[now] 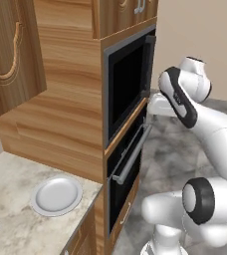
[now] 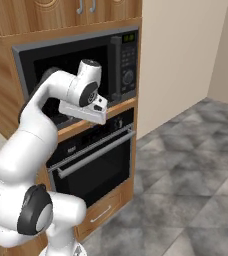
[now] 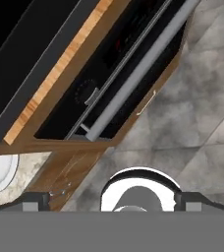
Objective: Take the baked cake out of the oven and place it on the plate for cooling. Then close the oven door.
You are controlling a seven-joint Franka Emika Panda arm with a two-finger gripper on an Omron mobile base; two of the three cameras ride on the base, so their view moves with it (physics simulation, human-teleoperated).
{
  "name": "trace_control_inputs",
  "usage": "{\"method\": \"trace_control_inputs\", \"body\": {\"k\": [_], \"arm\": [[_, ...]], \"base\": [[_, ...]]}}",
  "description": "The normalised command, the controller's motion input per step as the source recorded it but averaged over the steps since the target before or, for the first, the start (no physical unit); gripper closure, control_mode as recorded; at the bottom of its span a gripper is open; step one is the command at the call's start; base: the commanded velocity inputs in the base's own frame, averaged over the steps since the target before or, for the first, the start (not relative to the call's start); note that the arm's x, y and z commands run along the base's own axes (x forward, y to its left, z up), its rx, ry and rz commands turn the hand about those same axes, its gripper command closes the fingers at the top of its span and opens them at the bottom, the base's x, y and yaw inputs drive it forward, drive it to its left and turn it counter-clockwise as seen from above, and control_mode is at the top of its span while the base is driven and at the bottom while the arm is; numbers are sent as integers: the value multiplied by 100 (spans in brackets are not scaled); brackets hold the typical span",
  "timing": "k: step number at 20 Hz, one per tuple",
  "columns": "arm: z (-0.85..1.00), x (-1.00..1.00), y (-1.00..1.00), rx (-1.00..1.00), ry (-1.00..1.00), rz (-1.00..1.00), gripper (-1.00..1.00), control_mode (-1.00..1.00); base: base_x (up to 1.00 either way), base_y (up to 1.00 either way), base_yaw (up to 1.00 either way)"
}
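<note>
Robot's white arm fills the near ground, elbow bent, hand raised in front of the wall unit. Gripper (image 3: 111, 202) points down along the cabinet face; its two dark tips sit far apart at the bottom corners of the hand view, nothing between them. Jaws wide, holding nothing.

Oven (image 2: 93, 160) is the lower black unit under the wood divider strip. Oven door (image 1: 123, 182) looks shut, or nearly so, against the front, and its long silver bar handle (image 2: 93, 152) runs horizontally across the top of the door. Knobs (image 3: 87, 94) on the control strip above the handle show faintly in the hand view. Gripper hangs above the handle, apart from it, no contact.

Microwave-like unit (image 2: 76, 65) sits above the oven, with the arm's wrist in front of its lower edge.

Plate (image 1: 56, 194) sits on the pale stone counter (image 1: 11, 199) left of the oven column, near the counter's front edge, bare. A slice of its rim also shows at the lower left of the hand view.

Cake: can't locate it, and the oven interior can't be seen behind the dark door glass.

Small drawer (image 2: 103, 212) with a curved pull sits below the oven. Grey tiled floor (image 2: 186, 175) to the right.
</note>
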Motion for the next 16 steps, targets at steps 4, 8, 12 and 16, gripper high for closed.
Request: {"method": "trace_control_inputs", "body": {"k": [4, 8, 12, 16], "arm": [[-31, 4, -61, 37, 8, 0, -100, -100], [-49, 0, -46, 40, 1, 3, -100, -100], [-53, 0, -40, 34, -3, 5, -100, -100], [-43, 0, -10, 23, -4, 1, -100, -100]], "base": [[0, 0, 0], [0, 0, 0], [0, 0, 0], [0, 0, 0]]}}
